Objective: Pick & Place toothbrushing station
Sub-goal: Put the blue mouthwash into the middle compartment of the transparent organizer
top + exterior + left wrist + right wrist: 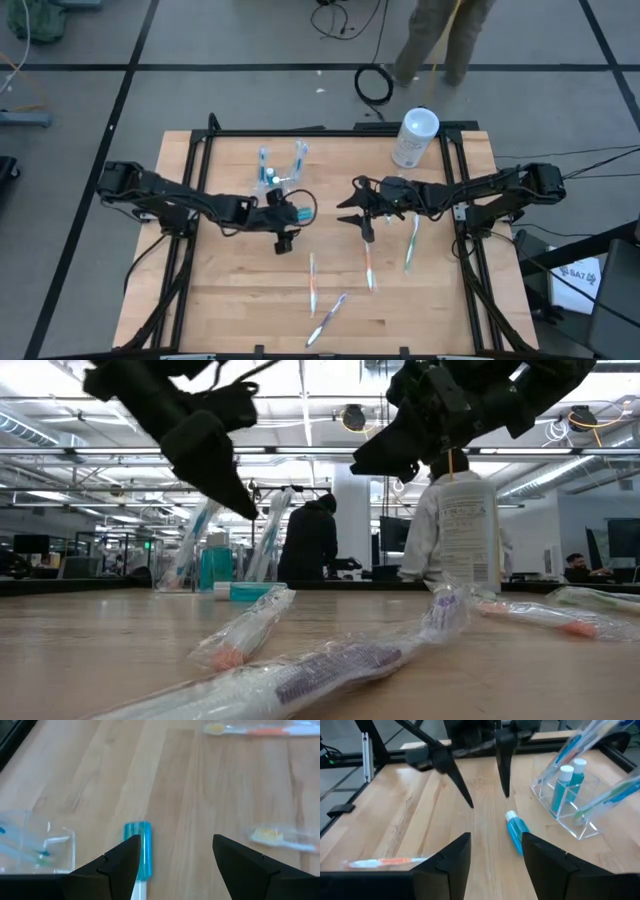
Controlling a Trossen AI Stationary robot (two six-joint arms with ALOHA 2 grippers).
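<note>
The toothbrushing station [275, 172] is a small clear plastic holder standing on the table's far left part, with blue tubes and wrapped brushes sticking up out of it; it also shows in the right wrist view [570, 802]. A blue tube [516, 831] lies flat on the wood beside it. My left gripper [290, 222] hangs open just in front of the station, fingers slanting down over the tube [142, 850], touching nothing. My right gripper [348, 210] is open and empty, facing the left gripper and the tube from the right.
A white canister [415, 138] stands at the far right. Several wrapped toothbrushes [368, 265] lie on the near half of the table, one [411, 245] close under the right arm. A person stands beyond the table's far edge [430, 40].
</note>
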